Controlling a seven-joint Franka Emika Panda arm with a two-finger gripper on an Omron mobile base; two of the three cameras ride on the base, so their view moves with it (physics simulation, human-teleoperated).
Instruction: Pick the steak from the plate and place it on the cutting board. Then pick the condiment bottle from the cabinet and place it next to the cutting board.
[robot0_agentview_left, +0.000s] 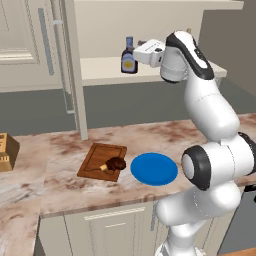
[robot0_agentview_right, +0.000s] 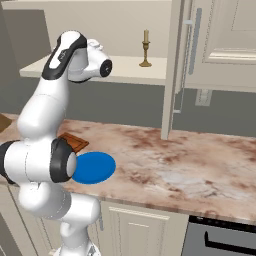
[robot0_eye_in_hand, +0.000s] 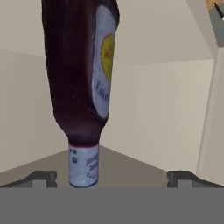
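A white robot arm reaches up to the shelf of the cream cabinet (robot0_agentview_left: 150, 70), its end effector (robot0_eye_in_hand: 112, 177) spread wide open and holding nothing, levelled at the condiment bottle (robot0_agentview_left: 129, 56). In the hand view the dark brown bottle appears inverted, its cap (robot0_eye_in_hand: 84, 166) low in the picture and about a third of the way across the gap between the two dark fingertips (robot0_eye_in_hand: 41, 178), nearer this one; whether either tip touches the bottle cannot be told. From the left base view the bottle stands upright on the shelf, just beside the front of the hand. Below, on the marbled bench (robot0_agentview_left: 60, 180), the steak (robot0_agentview_left: 115, 164) lies on the reddish-brown cutting board (robot0_agentview_left: 97, 159), near the board's corner closest to the bright blue plate (robot0_agentview_left: 154, 168), which sits just beside the board. A tan wooden block (robot0_agentview_left: 6, 151) rests at the bench's far left edge. In the right base view a thin brass candlestick (robot0_agentview_right: 145, 49) stands farther along the same shelf, next to the open panelled door (robot0_agentview_right: 222, 42).
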